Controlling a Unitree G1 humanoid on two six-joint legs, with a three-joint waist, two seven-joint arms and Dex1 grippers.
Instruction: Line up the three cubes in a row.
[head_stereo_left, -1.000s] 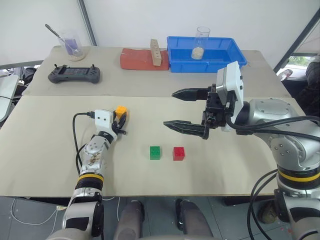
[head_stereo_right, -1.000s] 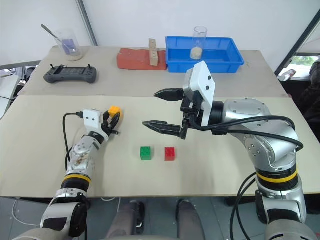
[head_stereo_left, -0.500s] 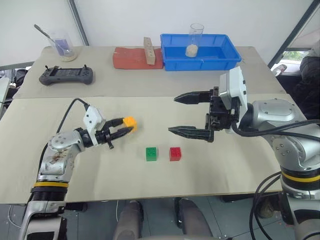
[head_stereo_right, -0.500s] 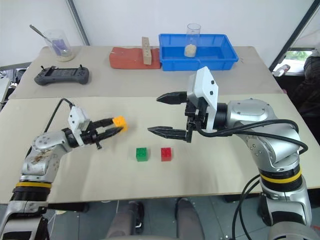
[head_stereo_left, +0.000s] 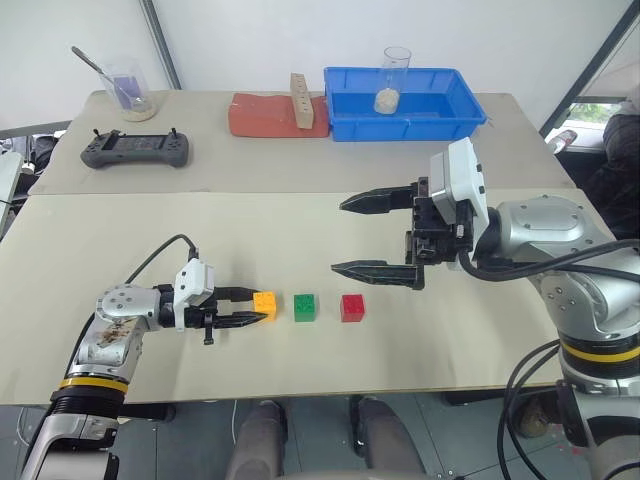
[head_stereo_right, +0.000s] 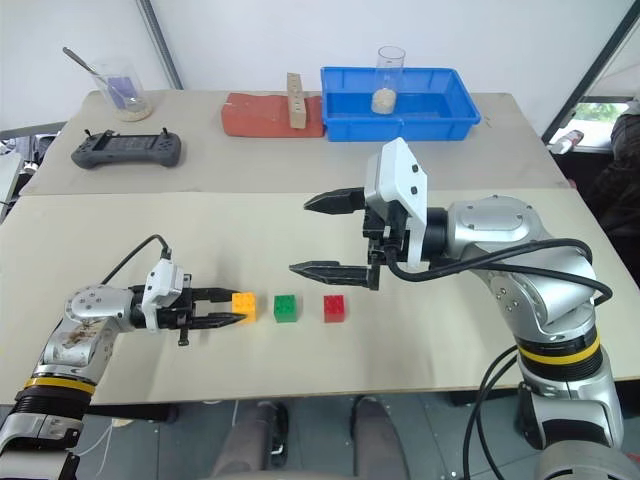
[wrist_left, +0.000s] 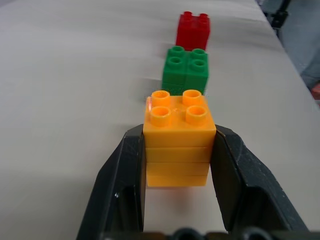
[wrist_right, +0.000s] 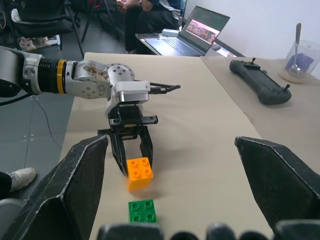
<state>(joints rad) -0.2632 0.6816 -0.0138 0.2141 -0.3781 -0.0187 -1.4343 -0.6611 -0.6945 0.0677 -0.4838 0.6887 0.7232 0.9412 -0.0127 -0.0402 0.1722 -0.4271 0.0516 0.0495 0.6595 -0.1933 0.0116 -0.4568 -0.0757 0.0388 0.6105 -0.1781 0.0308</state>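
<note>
Near the front edge of the beige table (head_stereo_left: 120, 220), the left gripper (head_stereo_left: 258, 308) has swung round and come down from farther back on the surface, bringing the small yellow-orange studded plastic cube (head_stereo_left: 264, 302) to the tabletop just left of the green studded cube (head_stereo_left: 305, 307); its two black fingers (wrist_left: 120, 180) remain clamped on the yellow-orange cube's flanks, so the block is placed but not yet let go; the right gripper (head_stereo_left: 372, 236) hangs above and behind the blocks as before, jaws spread wide and holding nothing.

That leaves all three cubes in one line, yellow-orange, green, then the red studded cube (head_stereo_left: 353, 307), with small gaps between them; the row looks all but made, and release appears to be the only step left.

From the left wrist view the yellow-orange cube sits upright, studs up, squarely between the fingers, with green and red directly beyond it; its spacing to green seems slightly tighter than green to red.
</note>
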